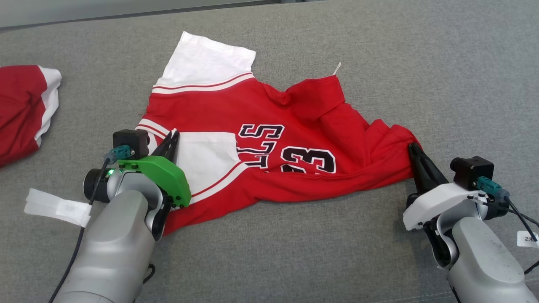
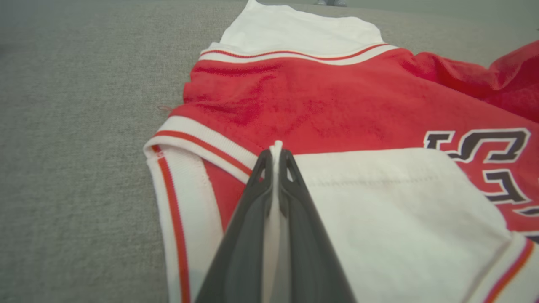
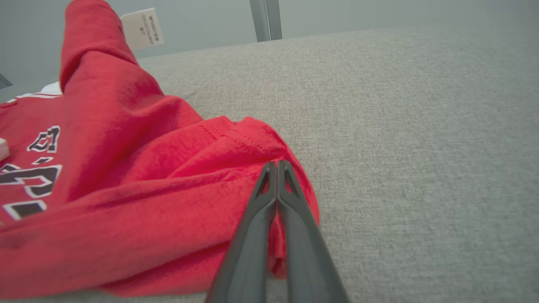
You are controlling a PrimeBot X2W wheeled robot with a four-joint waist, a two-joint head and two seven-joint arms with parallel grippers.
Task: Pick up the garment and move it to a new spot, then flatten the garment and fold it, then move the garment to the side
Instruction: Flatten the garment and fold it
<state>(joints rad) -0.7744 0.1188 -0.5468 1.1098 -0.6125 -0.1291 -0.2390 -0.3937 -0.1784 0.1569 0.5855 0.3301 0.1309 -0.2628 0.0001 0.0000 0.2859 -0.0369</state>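
The garment [image 1: 273, 126] is a red jersey with white sleeves and black lettering, spread crumpled across the grey surface. My left gripper [image 1: 173, 135] is shut on the folded white sleeve at the jersey's left side; in the left wrist view white cloth is pinched between the fingers [image 2: 276, 153] of my left gripper. At the jersey's right corner my right gripper [image 1: 413, 147] is shut on the red hem, and the right wrist view has the tips of that gripper [image 3: 277, 165] closed over a red fold of the garment [image 3: 126, 168].
Another red and white garment [image 1: 25, 109] lies at the far left edge. A white tag [image 1: 57, 206] hangs off my left arm's cable. The grey fabric surface [image 1: 442, 84] stretches open to the right and front.
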